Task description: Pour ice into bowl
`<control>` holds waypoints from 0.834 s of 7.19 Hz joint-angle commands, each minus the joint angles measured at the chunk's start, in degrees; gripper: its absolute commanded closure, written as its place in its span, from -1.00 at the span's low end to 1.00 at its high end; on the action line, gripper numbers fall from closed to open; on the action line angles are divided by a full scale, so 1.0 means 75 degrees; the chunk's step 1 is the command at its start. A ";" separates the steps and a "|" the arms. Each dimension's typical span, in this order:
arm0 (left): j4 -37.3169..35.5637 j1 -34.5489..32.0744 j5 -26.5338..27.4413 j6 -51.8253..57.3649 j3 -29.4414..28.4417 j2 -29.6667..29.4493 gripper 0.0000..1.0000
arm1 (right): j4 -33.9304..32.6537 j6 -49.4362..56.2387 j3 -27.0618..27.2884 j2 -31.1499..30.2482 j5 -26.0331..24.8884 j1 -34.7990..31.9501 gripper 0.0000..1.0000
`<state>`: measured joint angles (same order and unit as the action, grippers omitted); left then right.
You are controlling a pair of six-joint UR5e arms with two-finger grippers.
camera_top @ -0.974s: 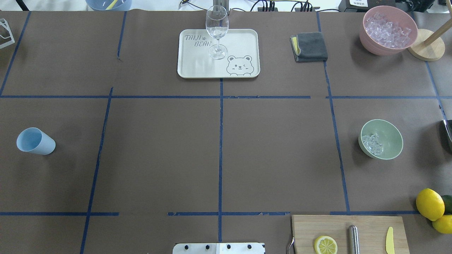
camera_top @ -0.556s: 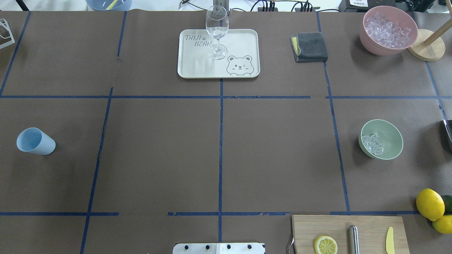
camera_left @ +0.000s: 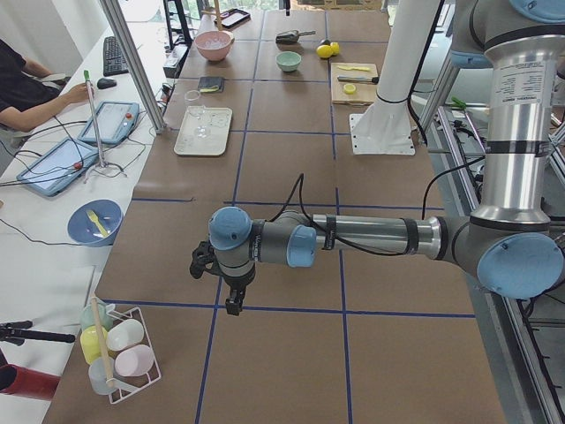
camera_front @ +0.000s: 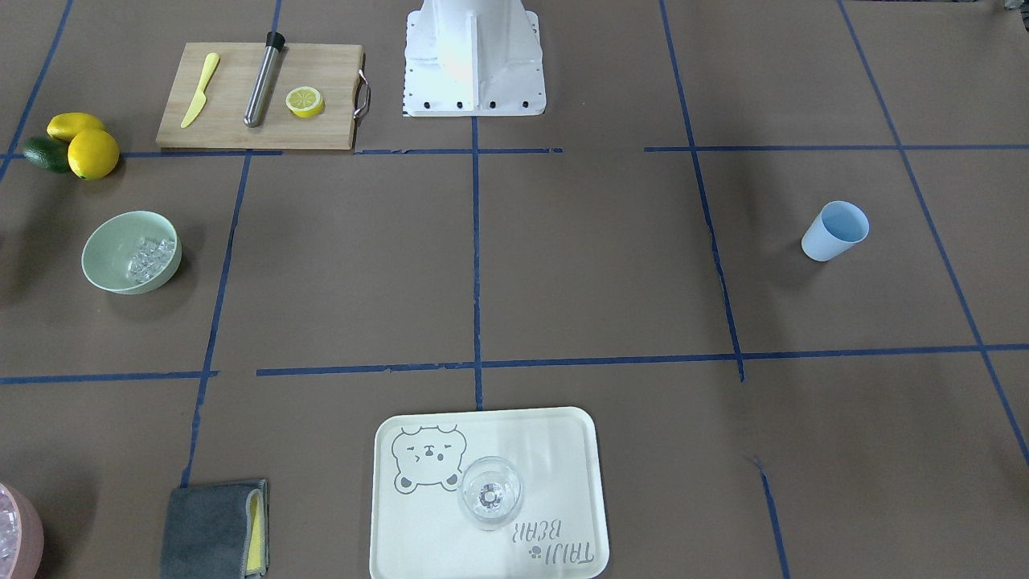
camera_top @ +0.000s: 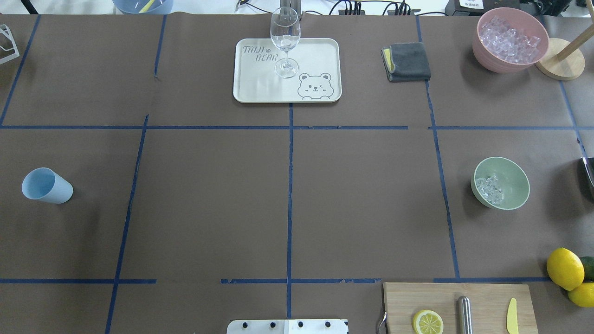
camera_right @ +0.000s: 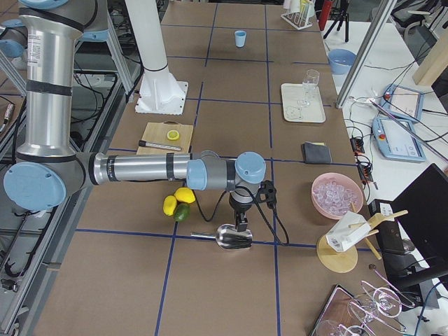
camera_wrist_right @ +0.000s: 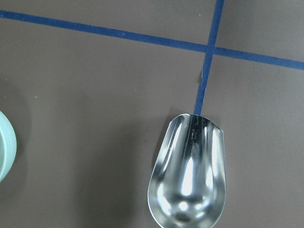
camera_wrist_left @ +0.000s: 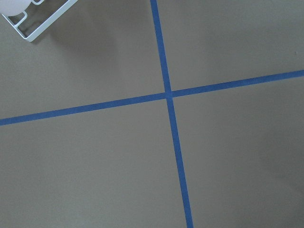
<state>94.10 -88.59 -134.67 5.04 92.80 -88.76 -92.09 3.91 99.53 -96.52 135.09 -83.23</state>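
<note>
Nothing on the table has shifted since the earlier overhead shots: bowl (camera_top: 516, 178), blue cup (camera_top: 46, 185) and tray (camera_top: 320, 55) sit where they were. Ice (camera_top: 490, 189): a small heap of clear cubes inside the mint-green bowl, against its left inner wall in the overhead view. Bowl upright, on the robot's right side, well apart from the pink bowl (camera_top: 493, 61) of cubes at the far corner. Right gripper (camera_right: 240, 224) hangs well above a metal scoop (camera_right: 234, 238) that lies near the lemons (camera_right: 178, 199), hollow side up. Left gripper (camera_left: 231, 306) points down near a crossing of blue tape lines (camera_wrist_left: 168, 95). Fingers of both show only in the side views; cannot tell whether apart or together.
</note>
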 commanded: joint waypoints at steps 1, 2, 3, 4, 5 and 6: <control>0.0004 0.0000 -0.0009 -0.0016 0.0107 -0.0024 -1.00 | 0.0010 0.0006 -0.0075 0.0026 0.0046 0.0000 -1.00; 0.0062 0.0012 0.0026 0.0019 -0.0137 -0.0082 -1.00 | 0.0021 0.0006 -0.0040 0.0049 0.0116 0.0000 -1.00; 0.0039 0.0000 -0.0008 0.0019 -0.0174 -0.0083 -1.00 | 0.0010 -0.0029 -0.0121 0.0072 0.0105 0.0000 -1.00; 0.0051 0.0012 -0.0009 -0.0004 -0.0174 -0.0083 -1.00 | 0.0010 -0.0052 -0.0075 0.0072 0.0105 0.0000 -1.00; 0.0074 0.0012 -0.0020 0.0019 -0.0151 -0.0083 -1.00 | 0.0010 -0.0053 -0.0075 0.0072 0.0128 0.0000 -1.00; 0.0179 0.0012 -0.0020 0.0008 -0.0197 -0.0095 -1.00 | 0.0010 -0.0064 0.0041 0.0072 0.0140 0.0000 -1.00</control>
